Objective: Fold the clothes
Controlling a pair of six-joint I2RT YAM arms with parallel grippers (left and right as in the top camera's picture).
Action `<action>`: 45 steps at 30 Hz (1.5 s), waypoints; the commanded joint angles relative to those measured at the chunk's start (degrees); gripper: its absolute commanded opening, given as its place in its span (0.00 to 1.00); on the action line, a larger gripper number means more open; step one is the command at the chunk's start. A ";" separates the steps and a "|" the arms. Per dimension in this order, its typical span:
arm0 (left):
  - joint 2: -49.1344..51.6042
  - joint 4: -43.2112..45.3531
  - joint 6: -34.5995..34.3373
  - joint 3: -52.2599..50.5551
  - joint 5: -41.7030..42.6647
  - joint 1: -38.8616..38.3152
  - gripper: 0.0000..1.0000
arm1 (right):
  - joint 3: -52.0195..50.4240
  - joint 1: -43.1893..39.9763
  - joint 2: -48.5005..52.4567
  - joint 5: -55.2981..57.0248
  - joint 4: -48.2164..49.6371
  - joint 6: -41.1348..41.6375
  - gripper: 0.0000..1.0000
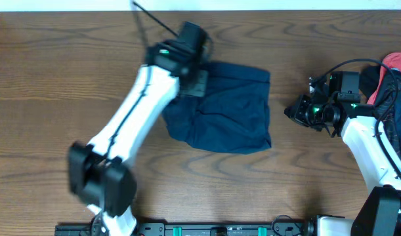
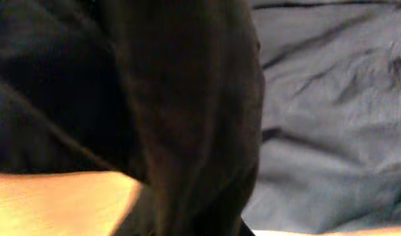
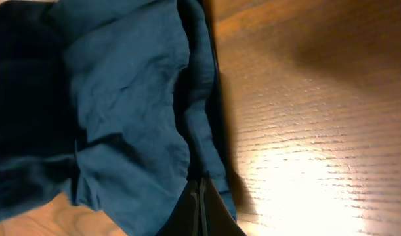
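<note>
The dark navy shorts [image 1: 233, 108] lie bunched in a rough rectangle at the middle of the table. My left gripper [image 1: 195, 80] is at their far left corner. In the left wrist view a dark fold of the shorts [image 2: 187, 118] rises straight from where my jaws are and hides the fingers, with lighter blue cloth [image 2: 331, 111] lying beyond. My right gripper [image 1: 297, 110] is to the right of the shorts, apart from them. Its fingers [image 3: 201, 200] are pressed together and empty, pointing at the shorts' hem [image 3: 121, 118].
A red and dark cloth pile [image 1: 396, 65] with black cables [image 1: 348, 65] sits at the right edge behind the right arm. A thin black cable [image 1: 154, 19] runs at the back. Bare wooden table [image 1: 56, 78] surrounds the shorts.
</note>
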 commanded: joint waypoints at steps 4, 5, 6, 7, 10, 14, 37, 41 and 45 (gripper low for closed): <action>6.01 4.33 -10.51 0.98 1.60 -3.82 0.06 | 0.02 0.44 -0.68 5.35 -1.03 0.39 0.01; 6.16 4.15 -10.51 0.98 1.44 -3.87 0.06 | -0.02 0.50 -0.59 6.34 -1.03 0.37 0.01; 6.14 3.69 -10.47 1.01 1.42 -3.89 0.06 | -0.04 0.59 -0.46 7.08 -0.98 0.35 0.01; 5.88 3.21 -10.43 1.01 1.42 -3.69 0.06 | -0.07 0.66 -0.28 7.32 -0.98 -0.15 0.01; 4.24 0.81 -9.05 1.03 1.42 -2.40 0.06 | -0.07 1.31 0.55 9.40 -1.03 -1.38 0.01; -0.09 -4.09 -5.88 1.79 1.44 -0.13 0.06 | -0.61 2.21 2.56 9.97 0.04 -1.38 0.01; -15.37 -11.67 3.45 3.19 -3.50 3.28 0.06 | -7.50 13.38 16.57 3.78 16.79 -5.95 0.01; -15.26 -7.10 -0.79 3.15 1.46 2.62 0.06 | -7.50 12.83 16.59 5.42 15.72 -5.42 0.01; -14.27 -0.57 -5.38 3.02 4.52 0.85 0.06 | -7.50 13.20 16.68 5.38 14.93 -6.54 0.01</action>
